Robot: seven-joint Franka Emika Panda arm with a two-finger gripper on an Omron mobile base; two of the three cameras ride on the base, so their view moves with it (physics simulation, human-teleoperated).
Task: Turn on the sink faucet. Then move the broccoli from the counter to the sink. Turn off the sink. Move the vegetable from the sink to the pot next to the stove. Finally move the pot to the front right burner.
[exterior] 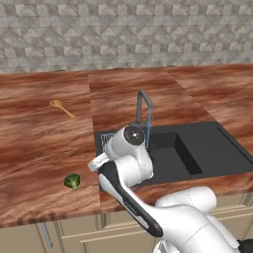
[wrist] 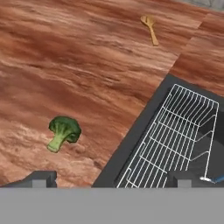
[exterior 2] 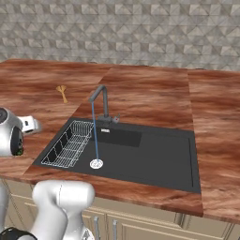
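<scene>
Gripper (wrist: 111, 178): we record its jaws spread wide and empty, above the counter (wrist: 78, 65) at the sink's (exterior 2: 154, 159) left edge. Broccoli (wrist: 64, 132): lying on the counter, left of the white wire rack (wrist: 175, 135). Sink faucet (exterior 2: 100, 102): running, water reaching the drain (exterior 2: 96, 163). Wooden spoon (wrist: 150, 28): farther back.

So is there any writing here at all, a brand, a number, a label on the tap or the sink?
None: no readable text.
The sink faucet, sink, counter, wooden spoon and broccoli all carry plain surfaces, with no letters, numbers or signs.
</scene>
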